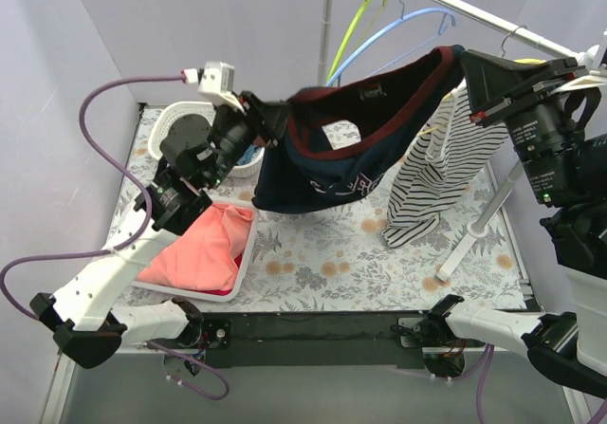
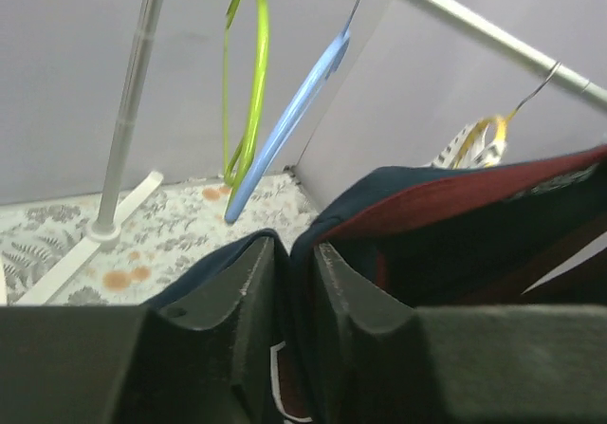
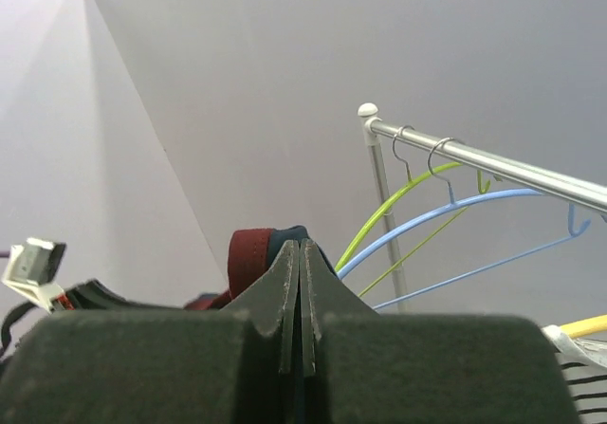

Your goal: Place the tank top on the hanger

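Observation:
The navy tank top (image 1: 337, 163) with dark red trim hangs stretched in the air between my two grippers. My left gripper (image 1: 258, 113) is slightly open around its left edge; the cloth (image 2: 455, 225) shows between the fingers in the left wrist view. My right gripper (image 1: 462, 62) is shut on the right strap; the red trim (image 3: 251, 258) pokes out beside its fingers. The light-blue hanger (image 1: 398, 27) hangs on the rail just behind and above the top. It also shows in the left wrist view (image 2: 289, 125) and in the right wrist view (image 3: 455, 217).
A lime-green hanger (image 1: 356, 21) hangs left of the blue one on the metal rail (image 1: 474, 11). A striped top (image 1: 432, 173) hangs on a yellow hanger at right. A white tray (image 1: 248, 244) holds a coral-pink garment (image 1: 204, 248). A white basket (image 1: 175, 120) stands behind the left arm.

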`<state>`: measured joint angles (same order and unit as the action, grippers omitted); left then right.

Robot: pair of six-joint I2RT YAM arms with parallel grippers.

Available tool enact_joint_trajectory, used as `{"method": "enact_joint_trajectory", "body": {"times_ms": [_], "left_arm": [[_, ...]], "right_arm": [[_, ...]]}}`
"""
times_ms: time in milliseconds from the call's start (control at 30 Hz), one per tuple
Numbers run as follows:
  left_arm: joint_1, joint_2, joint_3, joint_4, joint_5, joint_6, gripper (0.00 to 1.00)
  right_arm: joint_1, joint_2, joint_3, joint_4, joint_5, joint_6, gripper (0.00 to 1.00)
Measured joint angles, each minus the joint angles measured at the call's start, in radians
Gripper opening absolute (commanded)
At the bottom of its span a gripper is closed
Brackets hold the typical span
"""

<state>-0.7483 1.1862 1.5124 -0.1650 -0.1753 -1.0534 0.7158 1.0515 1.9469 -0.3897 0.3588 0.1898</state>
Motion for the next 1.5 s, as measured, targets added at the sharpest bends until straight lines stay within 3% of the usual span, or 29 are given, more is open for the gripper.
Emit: {"method": "enact_joint_trajectory", "body": {"times_ms": [200,333,567,667,1033,1500], "left_arm": [[0.0,-0.096,-0.287,-0.027,0.046,-0.055,0.27],[0.0,-0.111,-0.399,-0.036,0.101,-0.097,0.46],[0.0,-0.138,-0.521,-0.02,0.2,-0.167,0.44],[0.0,-0.164,-0.571,-0.016,0.206,-0.187,0.48],[0.0,-0.083,-0.649,0.005,0.107,-0.26,0.55],[0.001,0.183,-0.65,0.04,0.01,-0.29,0.52]], "right_arm": [[0.0,0.053,0.0,-0.028,-0.039,-0.018,0.01],[0.0,0.11,0.0,-0.077,-0.087,-0.033,0.01],[0.0,0.195,-0.011,-0.188,-0.192,-0.053,0.01],[0.0,0.19,-0.055,-0.2,-0.21,-0.054,0.01],[0.0,0.146,-0.199,-0.212,-0.242,-0.034,0.01],[0.0,0.09,-0.328,-0.208,-0.265,-0.007,0.01]]}}
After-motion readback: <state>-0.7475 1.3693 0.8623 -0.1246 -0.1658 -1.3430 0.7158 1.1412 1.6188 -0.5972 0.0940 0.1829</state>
